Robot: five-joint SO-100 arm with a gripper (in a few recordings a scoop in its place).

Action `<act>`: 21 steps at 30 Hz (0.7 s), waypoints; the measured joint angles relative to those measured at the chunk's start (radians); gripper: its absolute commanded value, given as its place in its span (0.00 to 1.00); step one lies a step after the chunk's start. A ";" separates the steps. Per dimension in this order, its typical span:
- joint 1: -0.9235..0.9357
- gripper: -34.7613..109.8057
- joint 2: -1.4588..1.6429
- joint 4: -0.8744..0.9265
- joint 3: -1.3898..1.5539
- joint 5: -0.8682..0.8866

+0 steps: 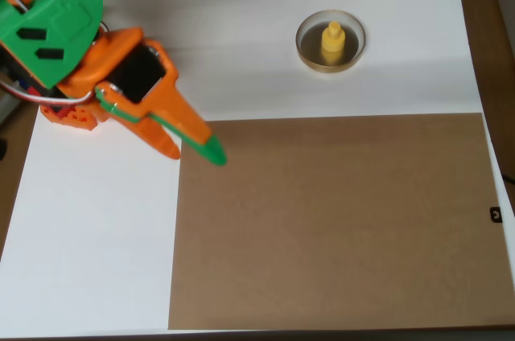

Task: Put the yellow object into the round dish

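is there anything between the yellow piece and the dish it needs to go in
Nothing visible. The yellow object already stands upright inside the round dish, while the gripper is away at upper left in the overhead view.

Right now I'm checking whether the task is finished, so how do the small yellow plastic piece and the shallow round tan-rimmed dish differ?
The small yellow plastic piece is bright yellow; the shallow round tan-rimmed dish has a pale tan rim and a greyish inside. The piece is much narrower than the dish. The piece stands upright, knob on top, inside the dish, while the dish lies flat on the white surface. Both are round from above.
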 measured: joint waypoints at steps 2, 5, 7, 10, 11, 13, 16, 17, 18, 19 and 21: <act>0.035 0.42 0.046 -0.028 0.051 0.014; 0.089 0.42 0.110 -0.060 0.112 0.044; 0.124 0.41 0.155 -0.078 0.147 0.075; 0.169 0.41 0.221 -0.100 0.202 0.109; 0.178 0.42 0.245 -0.104 0.219 0.115; 0.201 0.42 0.282 -0.112 0.253 0.121; 0.247 0.42 0.318 -0.124 0.295 0.110; 0.265 0.42 0.331 -0.133 0.308 0.101; 0.279 0.42 0.342 -0.147 0.333 0.089; 0.296 0.42 0.353 -0.166 0.359 0.081; 0.330 0.42 0.376 -0.204 0.425 0.067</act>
